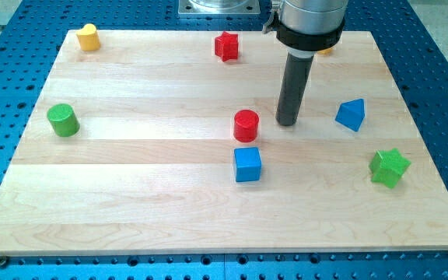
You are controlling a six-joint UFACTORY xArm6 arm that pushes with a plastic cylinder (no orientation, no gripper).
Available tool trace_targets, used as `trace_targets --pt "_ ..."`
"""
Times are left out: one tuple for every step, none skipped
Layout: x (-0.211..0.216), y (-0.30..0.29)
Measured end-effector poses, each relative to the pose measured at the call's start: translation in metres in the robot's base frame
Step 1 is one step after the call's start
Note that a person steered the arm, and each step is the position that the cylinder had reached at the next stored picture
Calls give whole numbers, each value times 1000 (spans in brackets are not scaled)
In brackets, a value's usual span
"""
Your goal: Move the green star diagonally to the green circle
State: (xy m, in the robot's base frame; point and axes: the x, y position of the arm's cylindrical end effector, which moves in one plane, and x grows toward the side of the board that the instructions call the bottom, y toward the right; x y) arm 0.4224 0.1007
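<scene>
my tip (288, 123) rests on the pale wooden tabletop (131, 194); the rod has no jaws, so there is no opening to tell. just to the view's left of it stands one red cylinder block (246, 125), with one blue cube block (247, 164) below that. one blue triangular block (351, 114) lies to the right. one green star block (388, 167) sits near the right edge, well apart from one green cylinder block (63, 120) at far left. up top: one red star block (226, 46), two yellow blocks (89, 36).
</scene>
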Motion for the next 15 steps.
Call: trace_targets --pt "3 0" --pt "17 0" --pt "39 0" --pt "53 26" --pt "53 75" --pt "53 120" --pt "55 165" --pt "76 169" --pt "97 130" --pt "117 80" --pt "124 17" --pt "125 35" --pt "147 55" --pt "159 20" --pt "168 -39"
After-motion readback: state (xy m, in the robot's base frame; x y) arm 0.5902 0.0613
